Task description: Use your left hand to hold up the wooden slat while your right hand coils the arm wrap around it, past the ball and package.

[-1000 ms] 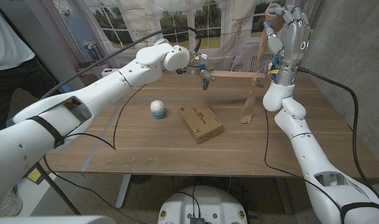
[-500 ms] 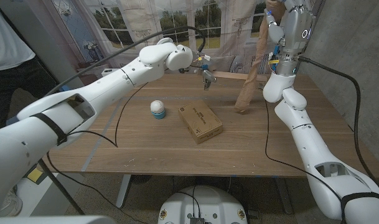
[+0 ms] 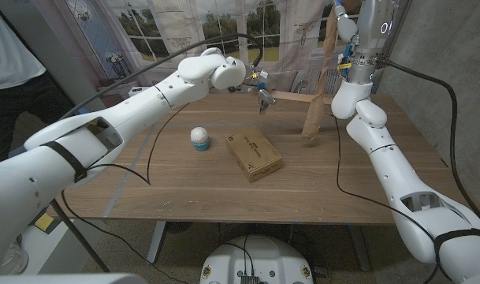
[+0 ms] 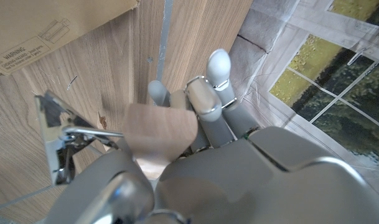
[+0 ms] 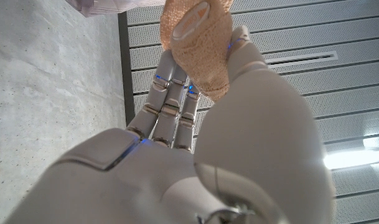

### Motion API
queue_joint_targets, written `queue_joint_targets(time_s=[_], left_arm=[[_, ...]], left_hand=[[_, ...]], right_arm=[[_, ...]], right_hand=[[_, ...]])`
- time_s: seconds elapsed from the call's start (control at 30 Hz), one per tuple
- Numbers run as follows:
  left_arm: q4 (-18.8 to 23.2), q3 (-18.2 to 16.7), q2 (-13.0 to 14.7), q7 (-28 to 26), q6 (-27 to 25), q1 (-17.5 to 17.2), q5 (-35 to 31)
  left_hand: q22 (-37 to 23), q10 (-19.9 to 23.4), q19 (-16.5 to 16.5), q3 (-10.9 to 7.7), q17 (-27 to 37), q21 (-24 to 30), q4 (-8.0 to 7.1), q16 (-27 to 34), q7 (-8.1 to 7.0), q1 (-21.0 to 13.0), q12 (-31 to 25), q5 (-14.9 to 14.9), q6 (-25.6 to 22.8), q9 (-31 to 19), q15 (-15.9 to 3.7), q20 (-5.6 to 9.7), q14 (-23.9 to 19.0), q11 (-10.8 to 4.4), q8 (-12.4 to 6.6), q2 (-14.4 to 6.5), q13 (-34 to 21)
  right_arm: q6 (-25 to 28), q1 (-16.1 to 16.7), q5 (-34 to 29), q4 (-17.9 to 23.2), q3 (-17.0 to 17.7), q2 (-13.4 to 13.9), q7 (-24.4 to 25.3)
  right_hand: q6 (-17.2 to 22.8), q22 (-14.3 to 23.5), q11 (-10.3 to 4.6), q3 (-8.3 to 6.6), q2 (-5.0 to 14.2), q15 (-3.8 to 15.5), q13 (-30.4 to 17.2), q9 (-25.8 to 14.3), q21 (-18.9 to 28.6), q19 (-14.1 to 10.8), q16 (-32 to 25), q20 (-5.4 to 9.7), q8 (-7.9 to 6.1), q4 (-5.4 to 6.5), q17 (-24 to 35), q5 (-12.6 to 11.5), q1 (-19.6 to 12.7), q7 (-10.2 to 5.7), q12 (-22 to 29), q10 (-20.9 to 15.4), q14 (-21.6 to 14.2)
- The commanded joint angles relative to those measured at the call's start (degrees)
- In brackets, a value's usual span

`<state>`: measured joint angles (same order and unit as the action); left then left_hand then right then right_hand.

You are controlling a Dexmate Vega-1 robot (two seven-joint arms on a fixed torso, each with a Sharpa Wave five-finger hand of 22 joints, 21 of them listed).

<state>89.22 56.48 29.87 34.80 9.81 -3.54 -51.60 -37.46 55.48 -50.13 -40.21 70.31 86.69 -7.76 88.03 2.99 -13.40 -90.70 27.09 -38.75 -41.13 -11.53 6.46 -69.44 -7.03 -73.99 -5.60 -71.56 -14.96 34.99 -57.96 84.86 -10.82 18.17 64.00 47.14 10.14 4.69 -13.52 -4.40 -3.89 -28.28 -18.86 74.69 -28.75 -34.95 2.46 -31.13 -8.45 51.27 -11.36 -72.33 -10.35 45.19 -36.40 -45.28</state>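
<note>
Cardboard package (image 3: 254,155) sits frame center on the wooden desk (image 3: 184,189), white ball (image 3: 199,139) just left of it. Upper center, my left hand (image 3: 260,96) w/ fingers (image 4: 217,70) curled round the wooden slat (image 3: 293,98). Top right, my right hand (image 5: 195,124) pinches the tan arm wrap (image 3: 318,95), hanging to the desk.

Left arm: enters from the lower left corner of the head view and reaches diagonally across the table to its far middle, elbow low, wrist bent downward. Left hand (image 3: 261,96): at the far edge, fingers (image 4: 217,68) curled closed around the slat (image 4: 161,134) end, as the left wrist view shows. Right arm: rises from the lower right corner, forearm near vertical, wrist at the top edge of the head view. Right hand (image 5: 195,124): raised high, fingers together and extended, thumb pressing the wrap (image 5: 198,43) roll against them in the right wrist view.
</note>
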Motion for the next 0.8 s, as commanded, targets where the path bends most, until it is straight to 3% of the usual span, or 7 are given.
queue_joint_targets(time_s=[0.03, 0.4, 0.8], left_arm=[[-0.74, 0.05, -0.06, -1.79, 2.05, 0.28, -0.34], [-0.67, -0.26, 0.09, -3.13, 3.20, 0.16, -0.48], [0.88, -1.00, 0.73, -3.96, 4.01, -0.78, -0.22]], left_hand=[[-0.16, 0.33, 0.49, -2.41, 0.00, 0.32, -1.88, -0.19, 1.54, 0.24, -0.19, 0.00, 1.26, -0.03, -0.18, 1.35, -0.19, -0.38, -0.51, -0.84, -0.11], [0.13, 0.24, 0.42, -2.45, 0.00, 0.35, -1.86, -0.22, 1.54, 0.26, -0.18, 0.00, 1.27, 0.02, -0.17, 1.35, -0.08, -0.37, -0.66, -0.77, -0.11], [0.04, 0.27, 0.56, -2.48, 0.00, 0.55, -1.87, -0.20, 1.49, 0.30, -0.21, 0.01, 1.28, 0.15, -0.18, 1.36, -0.12, -0.46, -0.80, -0.70, -0.11]], right_arm=[[2.61, -5.65, 3.99, -2.29, -7.19, 3.62, 0.00], [3.78, -13.70, 12.19, -6.48, -17.62, 7.47, -1.46], [5.04, -20.08, 15.72, -10.95, -25.35, 7.99, -5.17]], right_hand=[[7.09, 0.08, -8.01, -0.89, 10.87, 16.86, -0.37, -0.29, 0.42, 0.10, 0.21, 7.07, -0.35, 0.96, 0.36, -1.48, -10.10, 6.17, 0.13, -10.63, -16.33], [7.12, 0.07, -8.04, -0.86, 10.90, 16.86, -0.37, -0.28, 0.64, 0.23, 0.81, 7.03, -0.17, 0.97, 0.85, -1.48, -10.07, 6.16, -0.07, -10.76, -16.54], [7.24, 0.05, -7.88, -0.83, 10.92, 16.88, -0.52, -0.28, 0.80, 0.39, 1.37, 7.04, -0.05, 0.95, 1.28, -1.47, -10.06, 6.26, -0.22, -10.73, -16.69]])
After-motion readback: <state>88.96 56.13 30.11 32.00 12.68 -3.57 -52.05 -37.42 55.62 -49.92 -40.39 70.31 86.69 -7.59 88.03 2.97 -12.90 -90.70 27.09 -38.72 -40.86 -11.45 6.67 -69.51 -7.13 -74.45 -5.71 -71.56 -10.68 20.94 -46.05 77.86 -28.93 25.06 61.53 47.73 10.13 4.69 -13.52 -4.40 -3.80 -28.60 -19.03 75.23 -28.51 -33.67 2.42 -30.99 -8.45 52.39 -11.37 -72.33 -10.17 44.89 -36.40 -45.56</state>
